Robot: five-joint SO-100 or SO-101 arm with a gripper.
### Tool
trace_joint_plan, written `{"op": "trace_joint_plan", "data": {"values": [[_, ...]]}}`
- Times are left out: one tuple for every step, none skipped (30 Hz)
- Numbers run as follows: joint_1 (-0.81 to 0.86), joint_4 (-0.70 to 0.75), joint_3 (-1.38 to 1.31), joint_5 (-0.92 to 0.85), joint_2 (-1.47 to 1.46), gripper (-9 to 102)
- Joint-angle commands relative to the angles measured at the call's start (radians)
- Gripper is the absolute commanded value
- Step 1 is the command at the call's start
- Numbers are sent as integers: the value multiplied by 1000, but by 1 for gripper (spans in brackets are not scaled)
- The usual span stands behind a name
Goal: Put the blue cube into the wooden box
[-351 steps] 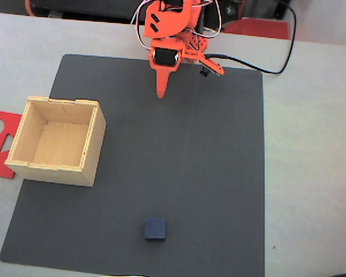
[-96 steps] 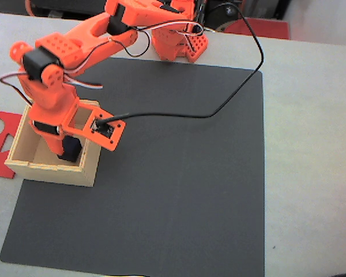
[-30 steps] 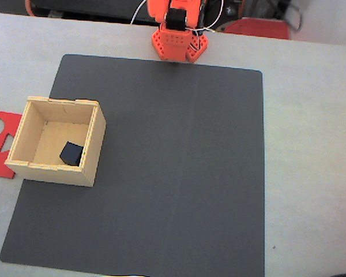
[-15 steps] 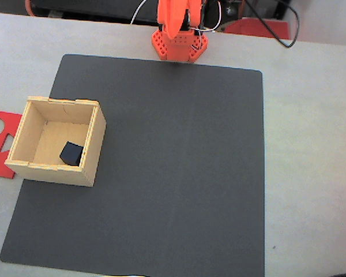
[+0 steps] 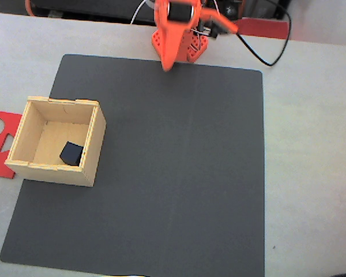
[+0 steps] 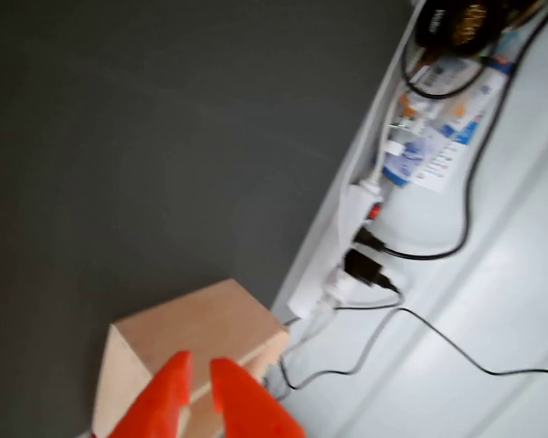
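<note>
the blue cube (image 5: 71,153) rests inside the wooden box (image 5: 91,147) while the tool (image 6: 199,381), fingers nearly closed and empty, hangs by the arm's base; parking steadily should finish the job.

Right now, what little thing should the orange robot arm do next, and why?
Probably nothing more than settling at rest. The small dark navy-blue cube already lies on the floor of the pale plywood box, and the orange gripper hangs far from it, near the arm's base, at the dark mat's far edge, holding nothing.

fixed view: high, looking down; wrist view: close, oblique; both share dark mat (image 5: 179,161) (blurred).
</note>
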Motion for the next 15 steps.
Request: {"op": "trace_joint_plan", "data": {"values": [[40,-61,77,94,15,0],[40,-71,98,94,15,0],[40,-86,129,94,15,0],[41,-101,167,94,15,0],[44,-124,209,95,15,0],[51,-144,255,86,15,0],[61,-170,302,89,15,0],[80,-204,345,120,14,0],[94,-209,365,123,14,0],[103,-210,365,132,14,0],[112,-210,365,138,14,0],[110,-210,365,135,14,0],[100,-210,365,129,14,0],[97,-210,365,126,14,0],[97,-210,365,126,14,0]]}}
